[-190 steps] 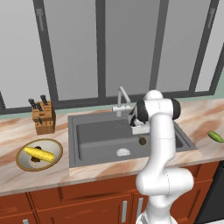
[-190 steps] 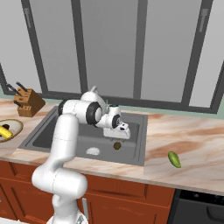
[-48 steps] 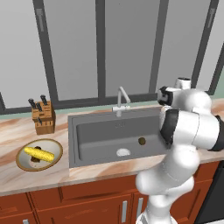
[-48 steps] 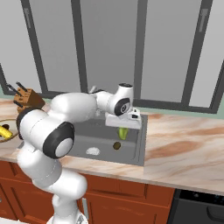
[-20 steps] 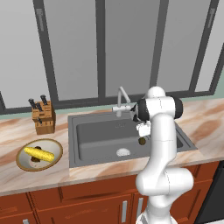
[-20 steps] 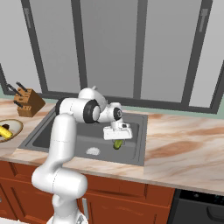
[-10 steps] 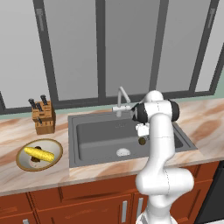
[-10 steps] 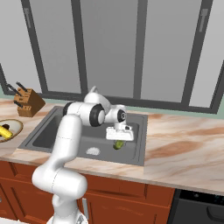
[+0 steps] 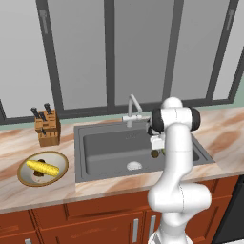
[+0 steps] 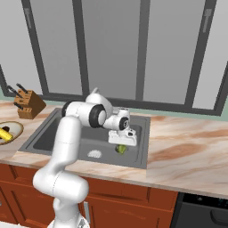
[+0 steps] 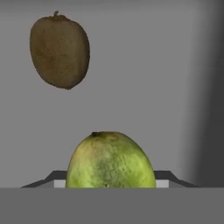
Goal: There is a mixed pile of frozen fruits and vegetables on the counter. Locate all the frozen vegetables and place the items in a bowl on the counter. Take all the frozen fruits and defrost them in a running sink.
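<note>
— Where's the green fruit [image 11: 110, 159]?

— Clenched in the tool [image 10: 121, 147], low over the sink [image 10: 53, 138]. Looks hard, rounded, probably slick; gripping across its widest middle seems safest.

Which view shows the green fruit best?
Hand view: the green fruit sits large and close between the gripper's tips, skin detail clear, over the sink floor. Right base view shows it as a small green ball under the gripper. Left base view: the arm blocks it.
</note>
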Available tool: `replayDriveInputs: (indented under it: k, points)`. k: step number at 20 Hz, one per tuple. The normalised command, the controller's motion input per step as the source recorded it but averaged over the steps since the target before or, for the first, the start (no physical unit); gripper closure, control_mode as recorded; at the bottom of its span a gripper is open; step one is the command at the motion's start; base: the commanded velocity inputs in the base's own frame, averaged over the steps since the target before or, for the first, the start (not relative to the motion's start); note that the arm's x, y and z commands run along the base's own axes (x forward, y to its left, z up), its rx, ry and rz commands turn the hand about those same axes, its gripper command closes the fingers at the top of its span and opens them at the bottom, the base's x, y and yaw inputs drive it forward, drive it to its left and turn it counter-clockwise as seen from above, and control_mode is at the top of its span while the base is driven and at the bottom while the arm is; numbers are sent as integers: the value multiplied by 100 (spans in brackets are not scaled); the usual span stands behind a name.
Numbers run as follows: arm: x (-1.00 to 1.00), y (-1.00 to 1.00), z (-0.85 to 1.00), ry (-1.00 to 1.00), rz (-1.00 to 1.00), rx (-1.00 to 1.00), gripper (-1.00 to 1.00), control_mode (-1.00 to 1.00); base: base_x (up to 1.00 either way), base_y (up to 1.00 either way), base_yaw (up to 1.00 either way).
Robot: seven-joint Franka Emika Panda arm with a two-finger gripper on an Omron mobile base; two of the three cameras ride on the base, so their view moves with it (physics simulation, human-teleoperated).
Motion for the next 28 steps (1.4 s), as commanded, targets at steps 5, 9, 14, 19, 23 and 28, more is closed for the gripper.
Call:
replayDriveInputs:
  k: [5,9,14,19,23,28]
  points:
    - [0,3,-12,-7,0,-1,100,-100,0,0,0]
    - [0,0,-28,-8,0,-3,100,-100,0,0,0]
    - [0,0,-31,-15,0,-2,100,-100,0,0,0]
    - [0,1,-27,-12,0,-2,100,-100,0,0,0]
    - [0,1,-26,-8,0,0,100,-100,0,0,0]
    - [0,3,-18,-5,0,0,100,-100,0,0,0]
